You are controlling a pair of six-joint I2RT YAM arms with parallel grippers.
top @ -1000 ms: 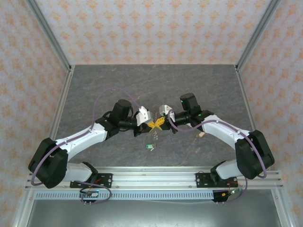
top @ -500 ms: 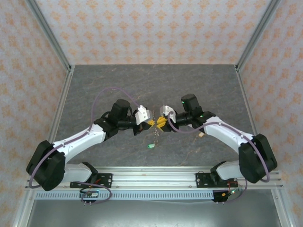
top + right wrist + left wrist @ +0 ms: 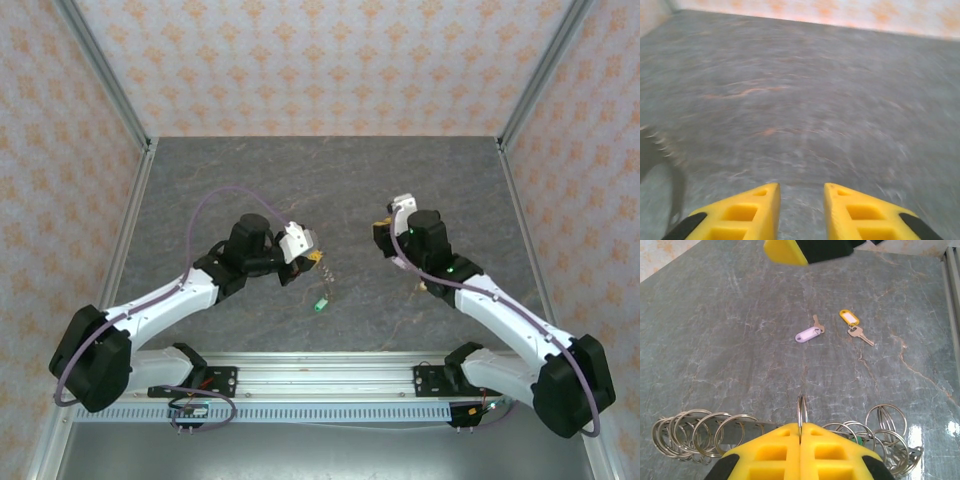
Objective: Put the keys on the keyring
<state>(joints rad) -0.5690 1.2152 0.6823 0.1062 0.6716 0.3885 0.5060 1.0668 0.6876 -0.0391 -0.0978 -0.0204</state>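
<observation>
The left gripper [image 3: 800, 427], its fingers pressed together, is pinching one upright ring of the keyring [image 3: 801, 407] above mid-table [image 3: 715, 315], so the spread, empty right gripper [image 3: 801, 194] should probably be fetching the keys [image 3: 808, 333] lying toward the right edge while that ring is being held steady.

The left arm reaches toward the tabletop's middle, the left gripper [image 3: 800, 428] pinched tight on the keyring [image 3: 802, 412]. The right arm bends toward the far edge, the right gripper [image 3: 801, 200] slightly parted
</observation>
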